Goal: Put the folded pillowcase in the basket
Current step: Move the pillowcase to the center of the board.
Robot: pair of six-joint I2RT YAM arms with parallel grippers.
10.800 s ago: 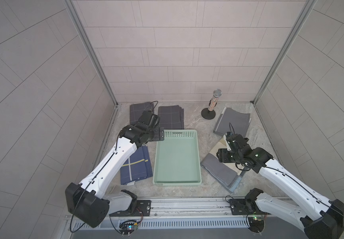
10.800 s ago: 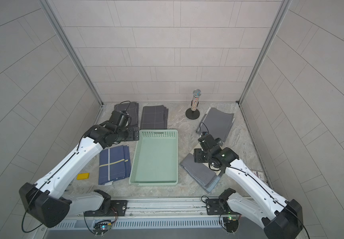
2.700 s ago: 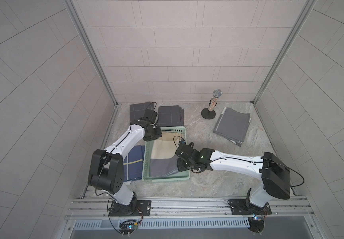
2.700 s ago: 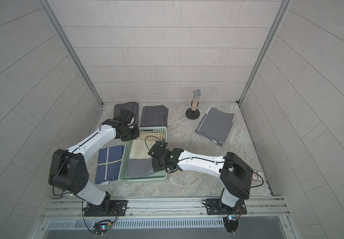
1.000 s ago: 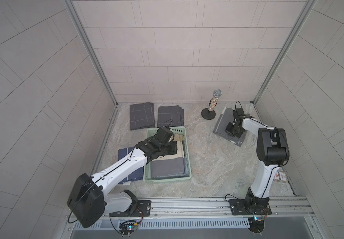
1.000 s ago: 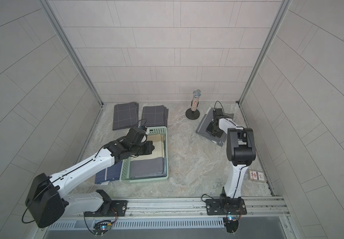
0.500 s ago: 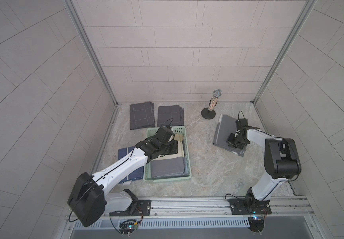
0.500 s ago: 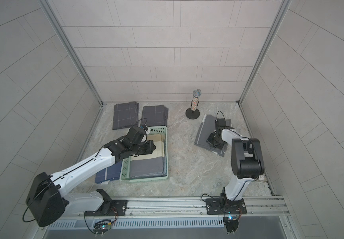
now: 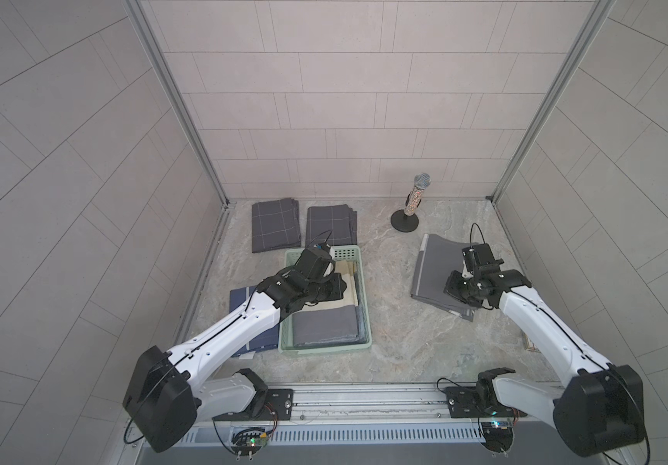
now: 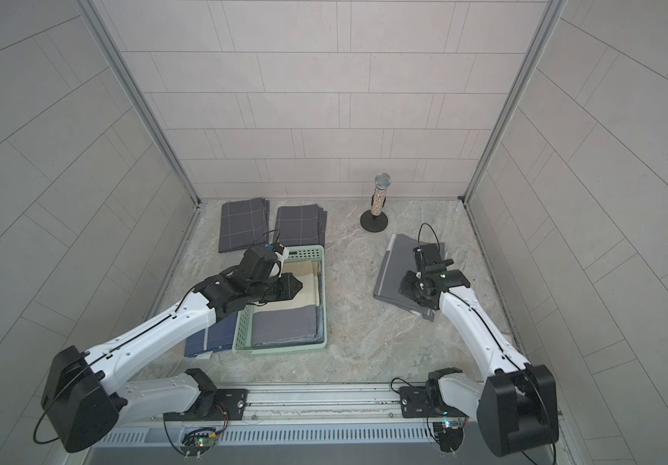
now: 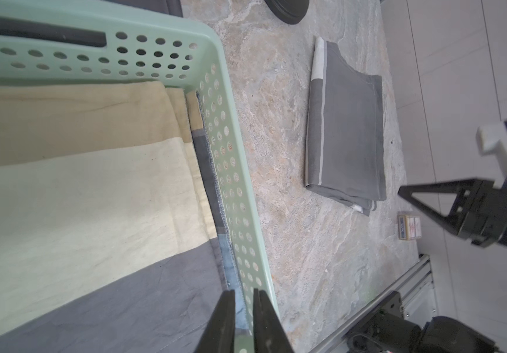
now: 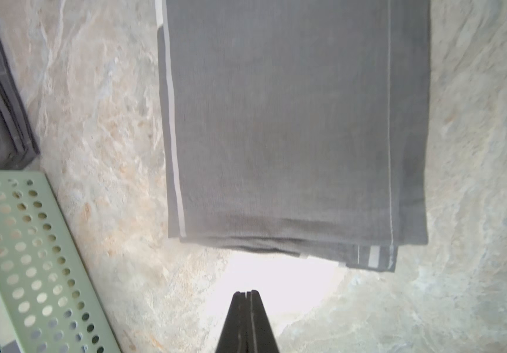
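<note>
Biggest risk is the pick. The right tool (image 12: 246, 294) is clenched tight and empty, hanging over bare table (image 9: 388, 322) just off the near edge of the grey pillowcase (image 9: 430, 269), which lies on the right, well apart from the basket (image 9: 324, 348). Going down like that it can only shove the fold. That edge shows several loose layers, so a shallow pinch likely takes the top ply alone and the thing unfolds on lift. Next: the basket isn't free. A cream-and-grey pillowcase (image 9: 326, 327) already lies flat in it, covering about the whole floor. The walls are low, so a second piece has to stack on top and could hang over the rim or slide out. The left tool (image 9: 340, 288) sits over the far half of that cloth, jaws a narrow gap apart, holding nothing I can see. In the left wrist view the basket's right wall lines up with the gap; contact I can't tell. If it snags cloth or wall it drags a light basket. It also blocks the drop zone, so the arms may clash if the right one comes in. Smaller: a sagging corner catching the right rim in transit. Smallest: the microphone stand (image 9: 406, 220) far of the grey pillowcase, which only matters on a wide swing.
</note>
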